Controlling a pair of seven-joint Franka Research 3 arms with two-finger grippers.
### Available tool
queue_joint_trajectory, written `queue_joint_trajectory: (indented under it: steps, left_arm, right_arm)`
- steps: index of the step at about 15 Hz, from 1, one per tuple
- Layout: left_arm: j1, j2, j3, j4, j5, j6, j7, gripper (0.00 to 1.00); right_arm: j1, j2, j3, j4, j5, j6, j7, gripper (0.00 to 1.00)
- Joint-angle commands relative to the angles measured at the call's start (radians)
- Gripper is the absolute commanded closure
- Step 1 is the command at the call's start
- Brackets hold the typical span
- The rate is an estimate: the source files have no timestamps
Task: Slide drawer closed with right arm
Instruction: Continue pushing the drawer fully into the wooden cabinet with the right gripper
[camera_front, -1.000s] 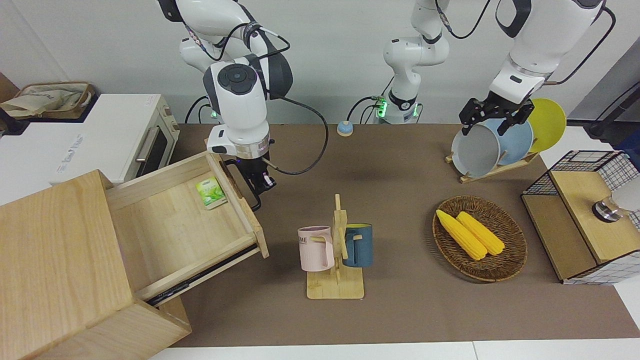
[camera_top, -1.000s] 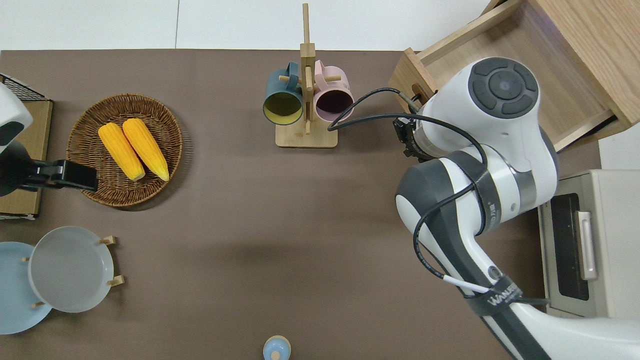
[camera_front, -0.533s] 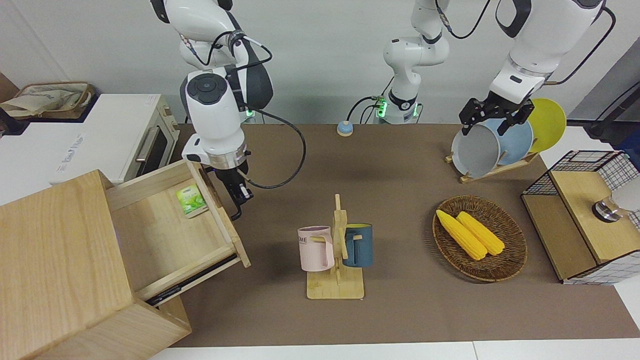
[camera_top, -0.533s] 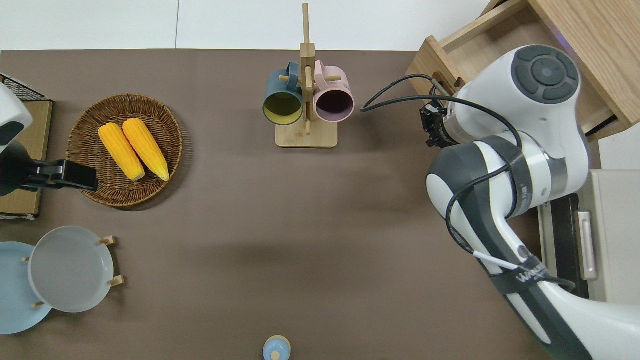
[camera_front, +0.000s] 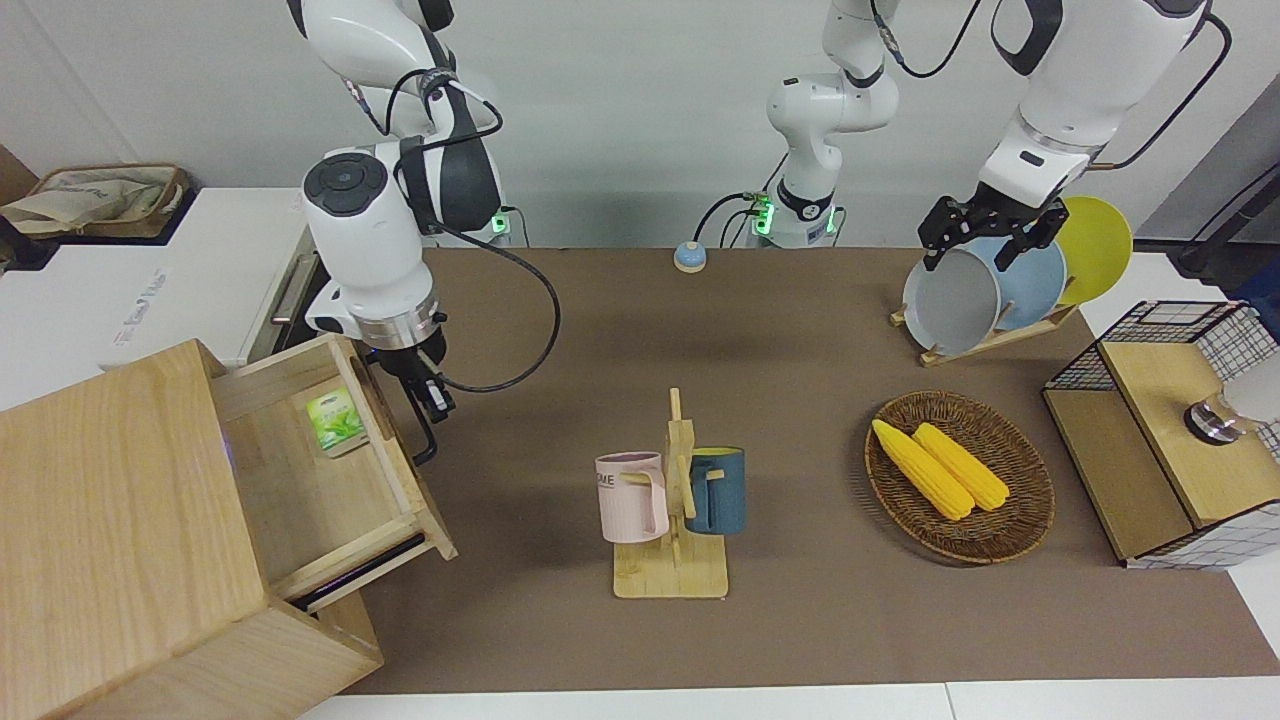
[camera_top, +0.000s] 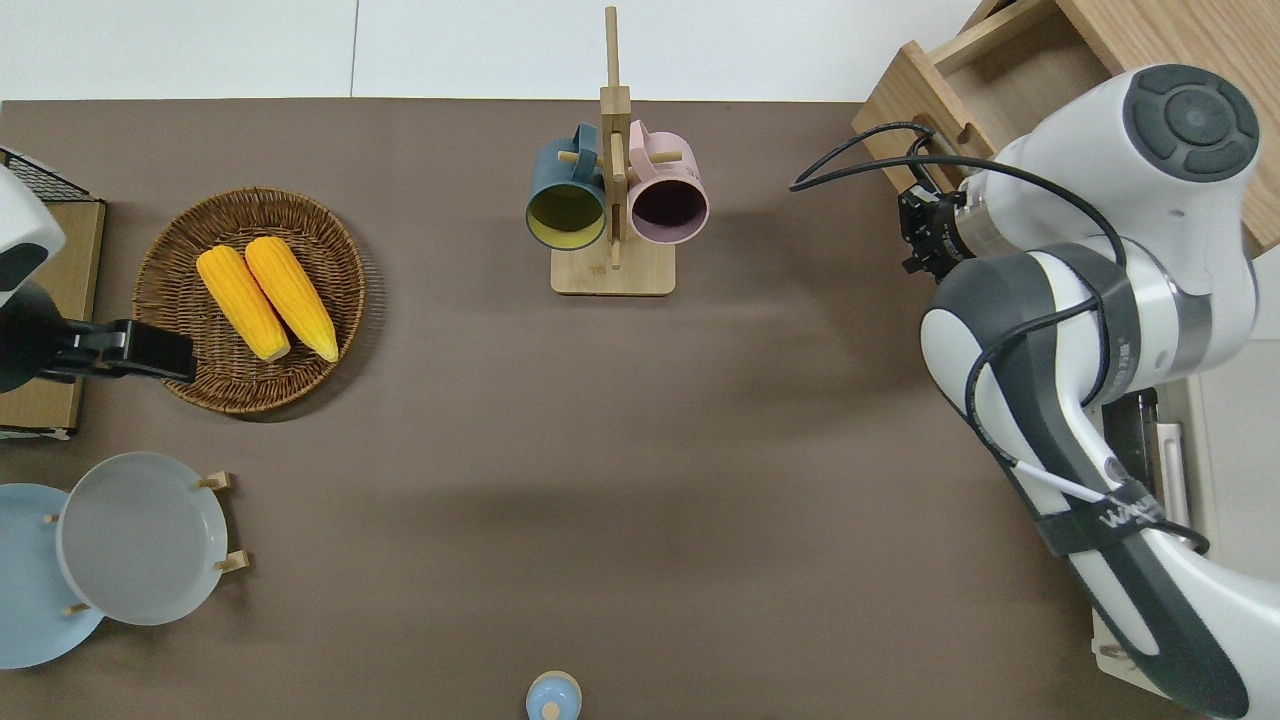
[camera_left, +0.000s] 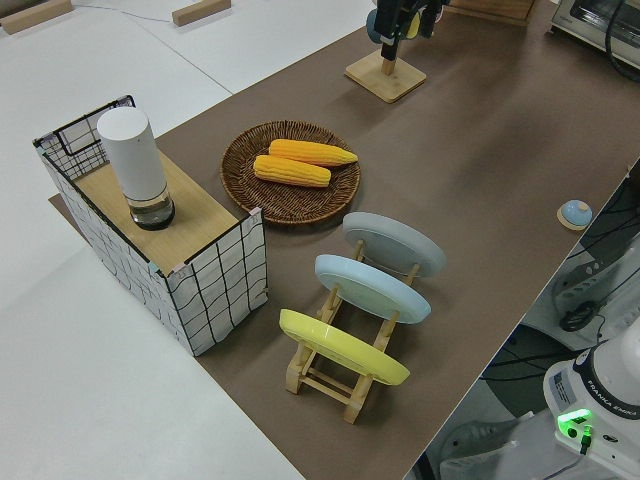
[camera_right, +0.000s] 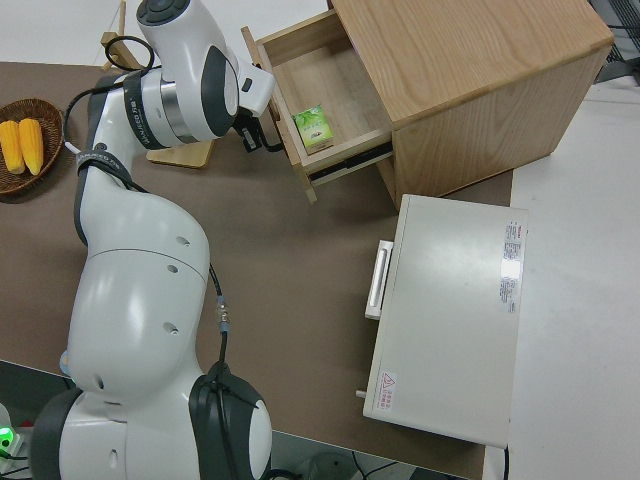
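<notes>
Packet (camera_right: 313, 126) in half-open drawer (camera_right: 282, 104), hidden overhead

Front cam across table, faces the arms. Overhead looks straight down. Both share the wooden mug stand with pink and blue mugs (camera_front: 671, 500) (camera_top: 612, 200). Left side cam raised, diagonal. Right side cam high over the pale wooden box cabinet (camera_right: 470, 85).

right arm (camera_front: 372, 235): wrist down, tool (camera_front: 428, 400) fingers apparently together | left arm: parked
</notes>
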Motion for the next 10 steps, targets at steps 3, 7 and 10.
queue_joint_trajectory:
  steps: [3,7,10]
  left_arm:
    - [0.004,0.011,-0.006,0.026,0.017,-0.020,0.010,0.01]
    - [0.004,0.011,-0.006,0.026,0.017,-0.020,0.010,0.01]
    - [0.004,0.011,-0.006,0.026,0.017,-0.020,0.010,0.01]
  right_arm:
    - [-0.082,0.039,0.020,0.068,0.036,0.011,-0.122,1.000]
    - [-0.134,0.050,0.025,0.082,0.036,0.011,-0.210,1.000]
    - [-0.182,0.073,0.025,0.119,0.073,0.011,-0.317,1.000]
